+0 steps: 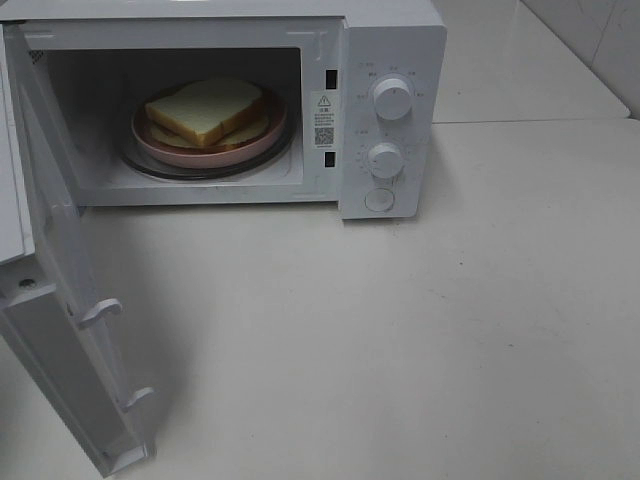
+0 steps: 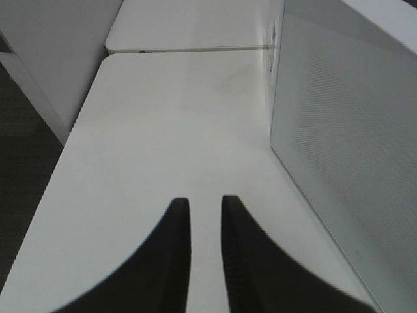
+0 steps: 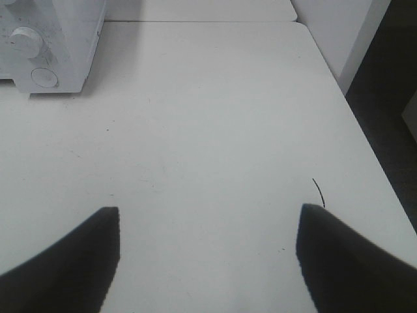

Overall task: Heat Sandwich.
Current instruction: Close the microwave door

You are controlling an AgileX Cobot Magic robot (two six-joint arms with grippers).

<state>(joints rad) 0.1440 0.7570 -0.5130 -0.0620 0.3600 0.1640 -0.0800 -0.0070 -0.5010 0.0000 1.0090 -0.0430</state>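
Observation:
The sandwich [image 1: 205, 108], two pale bread slices, lies on a round pink plate [image 1: 200, 152] on the glass turntable inside the white microwave [image 1: 390, 60]. The microwave's door [image 1: 60, 330] stands wide open to the left. Neither gripper shows in the exterior high view. In the left wrist view my left gripper [image 2: 205, 202] has its dark fingers close together with only a narrow gap and nothing between them, above the white table beside the door's meshed panel [image 2: 352, 130]. In the right wrist view my right gripper [image 3: 208, 212] is wide open and empty above the table.
The microwave's front panel carries two knobs [image 1: 391, 97] [image 1: 385, 159] and a round button [image 1: 379, 200]; this panel also shows in the right wrist view [image 3: 52, 39]. The white table [image 1: 420, 330] ends at an edge on the right [image 3: 365, 130], with dark floor beyond.

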